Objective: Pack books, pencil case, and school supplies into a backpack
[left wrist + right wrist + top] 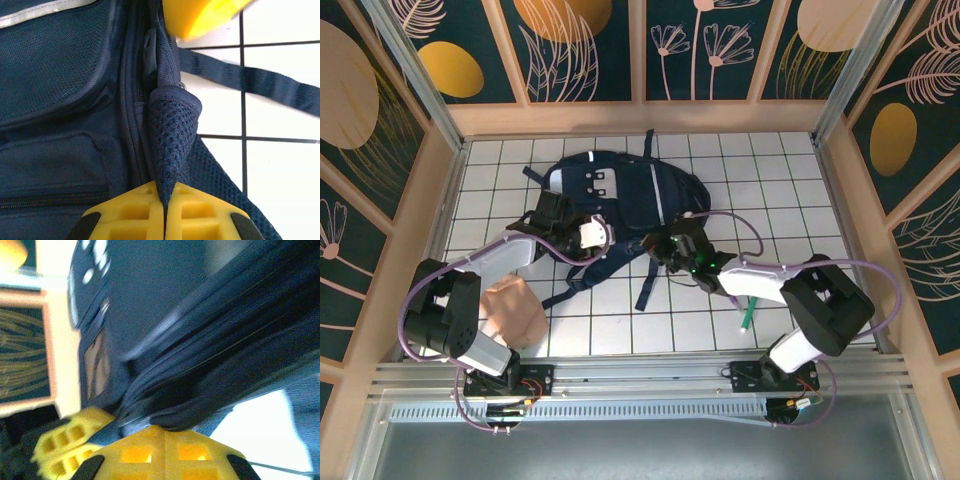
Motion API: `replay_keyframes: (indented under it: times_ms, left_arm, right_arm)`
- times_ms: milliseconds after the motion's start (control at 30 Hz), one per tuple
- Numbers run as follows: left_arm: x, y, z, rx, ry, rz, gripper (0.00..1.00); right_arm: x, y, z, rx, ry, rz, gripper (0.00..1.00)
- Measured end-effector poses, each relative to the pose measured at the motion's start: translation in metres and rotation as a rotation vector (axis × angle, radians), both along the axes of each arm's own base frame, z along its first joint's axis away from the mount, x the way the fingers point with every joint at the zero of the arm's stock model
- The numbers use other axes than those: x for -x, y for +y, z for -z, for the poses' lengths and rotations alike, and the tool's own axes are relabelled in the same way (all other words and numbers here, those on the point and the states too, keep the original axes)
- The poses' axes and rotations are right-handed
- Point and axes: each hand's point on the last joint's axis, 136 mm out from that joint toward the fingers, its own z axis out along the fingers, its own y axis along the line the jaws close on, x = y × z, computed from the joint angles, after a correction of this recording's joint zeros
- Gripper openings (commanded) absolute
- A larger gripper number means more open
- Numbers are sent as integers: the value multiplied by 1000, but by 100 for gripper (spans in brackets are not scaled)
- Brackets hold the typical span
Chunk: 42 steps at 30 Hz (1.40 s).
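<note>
While left gripper [165,200] and right gripper [162,435] pinch its fabric, the navy backpack [630,195] lies rumpled.

Bright, even light falls from above. The overhead view is sharp, with soft shadows on the white tiles [620,335]. The left wrist view is crisp on the backpack [60,75]. The right wrist view is smeared with blur, its lower right corner glaring white.

Navy backpack [620,195], left hand [588,238] and right hand [657,249] at its near edge, green pen [748,316] nearby
</note>
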Motion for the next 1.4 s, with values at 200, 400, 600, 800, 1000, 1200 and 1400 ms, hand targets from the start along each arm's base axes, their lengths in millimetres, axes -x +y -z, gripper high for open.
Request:
replay_keyframes:
  times_ms: [200,400,600,800,1000,1200,1400]
  left_arm:
    - [-3,5,2,-21,-7,-17,0]
    - [1,-1,-6,47,52,-18,0]
    - [1,-13,-29,143,101,-7,0]
    - [1,-19,-30,184,174,-12,0]
    - [2,-21,-32,199,200,-20,0]
    - [2,-21,-32,204,209,-24,0]
    - [0,-22,-33,208,201,-25,0]
  right_arm:
    - [-1,-34,27,103,49,60,7]
    - [11,14,-4,97,-104,-271,29]
    - [16,38,-7,162,-274,-549,39]
    - [18,30,5,285,-384,-637,38]
    - [15,27,9,528,-477,-591,34]
    - [6,32,-12,769,-621,-459,21]
    - [0,30,-19,931,-689,-376,3]
